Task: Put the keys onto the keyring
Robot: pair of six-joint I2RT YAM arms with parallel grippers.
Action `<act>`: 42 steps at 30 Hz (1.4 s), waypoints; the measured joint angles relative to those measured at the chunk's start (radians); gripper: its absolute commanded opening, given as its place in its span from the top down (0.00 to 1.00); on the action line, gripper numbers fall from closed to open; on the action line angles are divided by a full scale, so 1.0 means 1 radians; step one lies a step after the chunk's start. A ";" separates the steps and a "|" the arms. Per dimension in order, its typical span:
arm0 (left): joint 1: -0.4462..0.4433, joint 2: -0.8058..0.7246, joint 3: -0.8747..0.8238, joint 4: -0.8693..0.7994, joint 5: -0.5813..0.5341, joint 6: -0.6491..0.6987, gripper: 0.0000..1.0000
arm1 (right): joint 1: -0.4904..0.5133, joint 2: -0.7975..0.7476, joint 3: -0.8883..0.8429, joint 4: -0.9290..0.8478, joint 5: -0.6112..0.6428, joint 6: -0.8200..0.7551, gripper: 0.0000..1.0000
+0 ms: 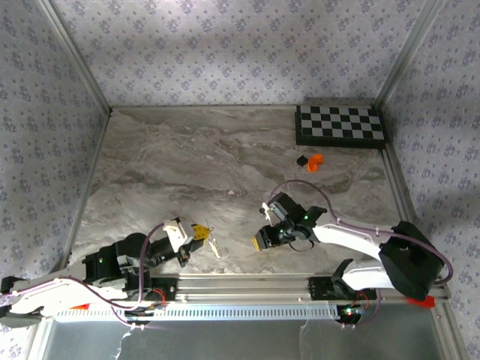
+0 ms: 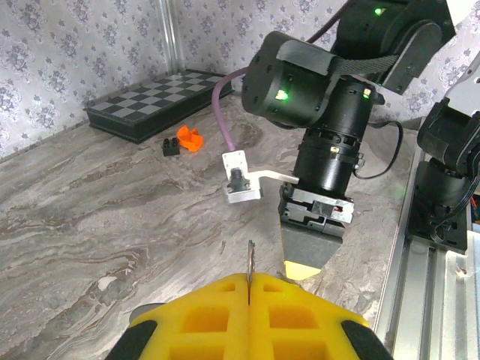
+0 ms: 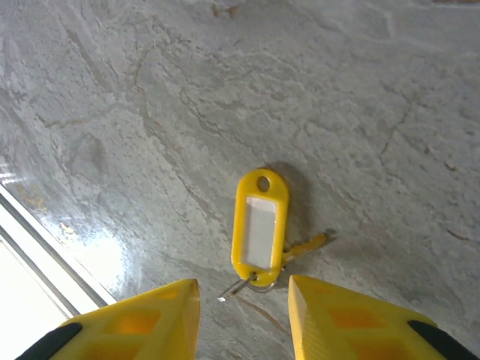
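My left gripper point(image 2: 249, 291) is shut on a thin silvery metal piece seen edge-on, which looks like the keyring point(image 2: 250, 264). In the top view a small silvery cluster point(image 1: 214, 246) hangs just right of that gripper point(image 1: 196, 234). My right gripper point(image 3: 244, 291) points down at the table, open, with nothing between its fingers. Just ahead of them lies a yellow tag point(image 3: 259, 229) with a white label and a small ring at its near end. A yellowish key blade point(image 3: 309, 243) pokes out from under the tag. The right gripper point(image 1: 262, 240) stands a short way right of the left one.
A folded chessboard point(image 1: 341, 125) lies at the back right, with a small orange piece point(image 1: 315, 160) and a black piece point(image 1: 302, 160) in front of it. Patterned walls close three sides. A metal rail point(image 1: 247, 285) runs along the near edge.
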 measured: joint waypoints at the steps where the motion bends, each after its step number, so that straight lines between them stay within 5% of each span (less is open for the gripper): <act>1: 0.000 0.000 0.000 0.000 0.000 0.000 1.00 | 0.000 0.007 0.011 -0.010 -0.005 -0.006 0.63; 27: 0.000 -0.026 -0.004 0.008 0.007 0.012 1.00 | 0.054 0.219 0.174 -0.203 0.024 -0.100 0.74; 33: 0.000 -0.026 -0.006 0.009 0.000 0.012 1.00 | 0.026 0.232 0.187 -0.208 -0.013 -0.096 0.62; 42: 0.000 -0.011 -0.021 0.013 -0.004 0.024 1.00 | -0.007 0.280 0.252 -0.241 -0.029 -0.096 0.68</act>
